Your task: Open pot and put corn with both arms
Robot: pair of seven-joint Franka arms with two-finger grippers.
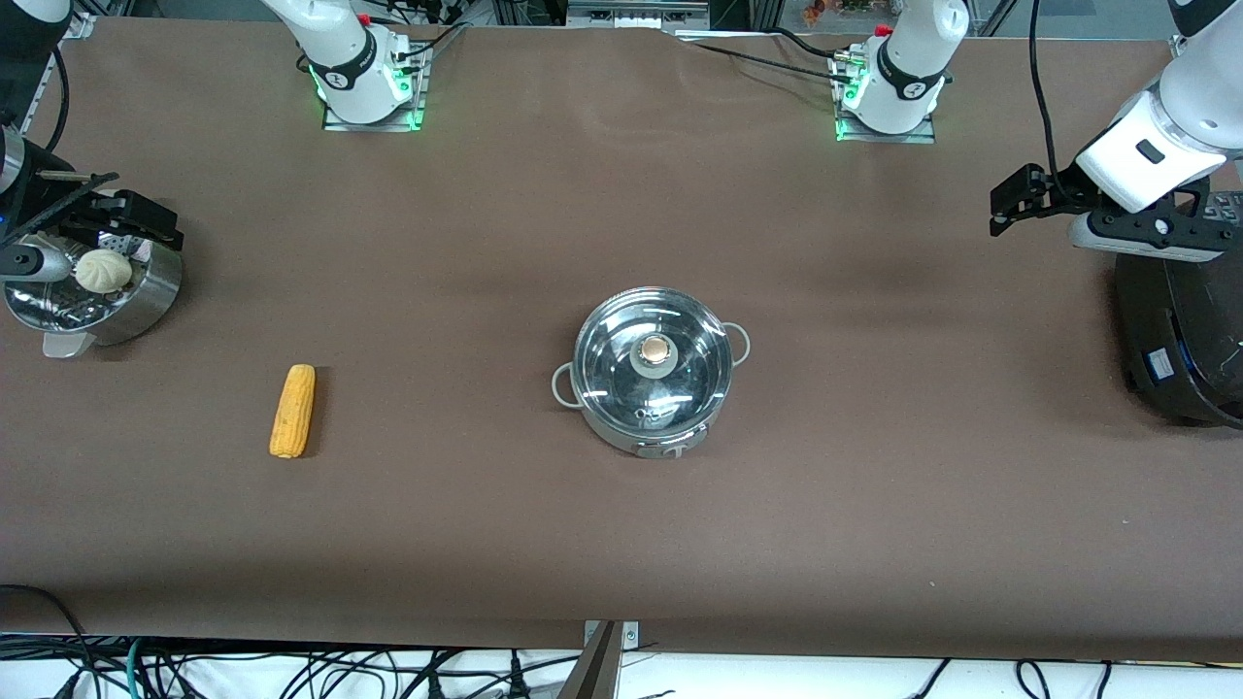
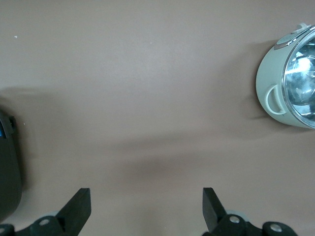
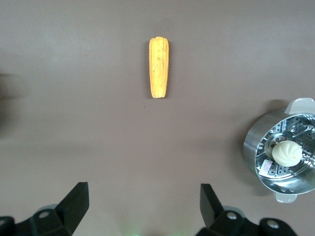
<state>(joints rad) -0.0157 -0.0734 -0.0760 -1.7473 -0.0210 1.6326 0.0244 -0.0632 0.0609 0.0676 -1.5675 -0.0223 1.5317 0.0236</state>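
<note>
Lid (image 1: 654,356) on pot (image 1: 652,374); corn (image 1: 292,411) well apart on table (image 1: 621,524).

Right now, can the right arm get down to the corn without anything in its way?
Probably yes. The corn lies alone on bare table, apart from the steamer pot, and the right gripper is open.

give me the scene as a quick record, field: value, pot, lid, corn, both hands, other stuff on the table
pot: pot at mid table, upright
lid: glass lid on the pot, closed, copper knob untouched
corn: corn lying flat on the table, toward the right arm's end, apart from the pot
left hand: left hand open, empty, above the black cooker at its end of the table
right hand: right hand open, empty, above the steamer pot
other: white bun in the steamer pot
task state: not yet begun
</note>
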